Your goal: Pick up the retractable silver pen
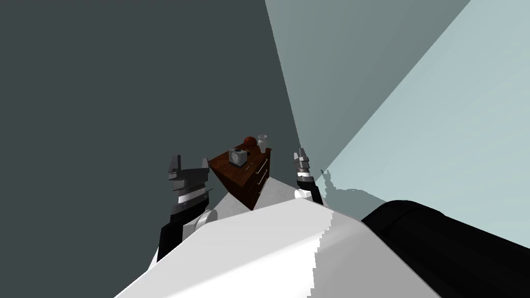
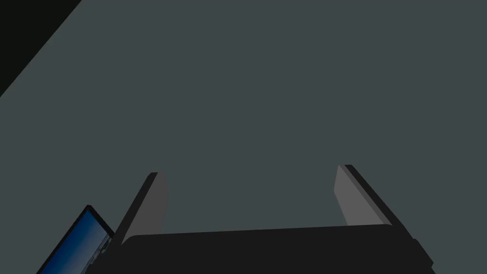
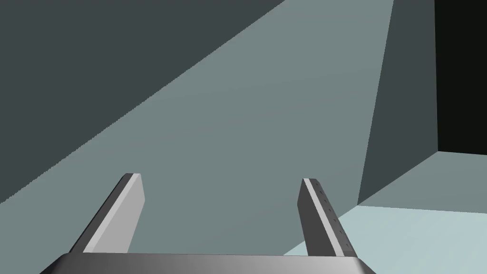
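The silver pen is too small to be picked out for certain. A thin pale streak (image 1: 249,167) is seen on top of the dark reddish-brown dresser (image 1: 235,181), close to the dresser's drawer-front edge and just beside the small grey clock (image 1: 237,157). That streak is judged to be the pen. Its long axis seems to run roughly along that front edge, though this is read with little confidence, and which end is the tip cannot be told. Farther back on the dresser top, a red round object (image 1: 250,140) and a white cup (image 1: 262,142) are set side by side.

The dresser is seen ahead, between the two arms. The right gripper (image 1: 300,154) is held up off the dresser's drawer-front side, and the left gripper (image 1: 177,164) off the dresser's opposite corner. The right one is judged slightly nearer to the streak. Neither is aimed at the dresser. In the wrist views the fingers of the left gripper (image 2: 252,190) and of the right gripper (image 3: 221,190) are spread wide apart with nothing between them.

A reach is judged not yet begun: a gripper would have to be turned down toward the dresser top, with its jaws set across the pen's length
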Robot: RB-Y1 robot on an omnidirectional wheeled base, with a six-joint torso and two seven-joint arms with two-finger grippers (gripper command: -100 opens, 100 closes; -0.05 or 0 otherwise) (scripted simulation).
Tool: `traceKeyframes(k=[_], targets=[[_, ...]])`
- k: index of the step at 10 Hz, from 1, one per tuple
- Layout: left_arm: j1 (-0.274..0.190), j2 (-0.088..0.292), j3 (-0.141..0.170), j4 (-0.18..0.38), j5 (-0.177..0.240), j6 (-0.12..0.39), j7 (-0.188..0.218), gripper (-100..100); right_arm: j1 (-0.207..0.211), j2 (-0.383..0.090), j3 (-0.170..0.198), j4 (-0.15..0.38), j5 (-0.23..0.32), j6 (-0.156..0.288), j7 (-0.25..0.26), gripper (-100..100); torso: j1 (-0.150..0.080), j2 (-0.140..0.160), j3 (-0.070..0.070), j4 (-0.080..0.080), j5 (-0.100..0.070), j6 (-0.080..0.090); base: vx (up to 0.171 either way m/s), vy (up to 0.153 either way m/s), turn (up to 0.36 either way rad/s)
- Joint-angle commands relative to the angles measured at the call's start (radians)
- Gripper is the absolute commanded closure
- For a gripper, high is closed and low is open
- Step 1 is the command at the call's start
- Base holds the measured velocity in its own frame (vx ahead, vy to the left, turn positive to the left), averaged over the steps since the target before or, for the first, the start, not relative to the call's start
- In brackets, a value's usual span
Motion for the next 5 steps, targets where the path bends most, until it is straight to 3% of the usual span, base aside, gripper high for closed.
traceKeyframes(k=[1,5], targets=[[-0.007,0.031,-0.001,0.002,0.004,0.018,0.011,-100,0.000,0.000,0.000,0.000,0.000,0.000,0.000,0,0.000,0.000,0.000,0.000,0.000,0.000,-0.016,0.009,-0.016],[-0.048,0.121,-0.006,0.013,0.028,0.120,0.072,-100,0.000,0.000,0.000,0.000,0.000,0.000,0.000,0,0.002,0.004,0.002,0.001,0.000,0.000,-0.061,0.021,-0.037]])
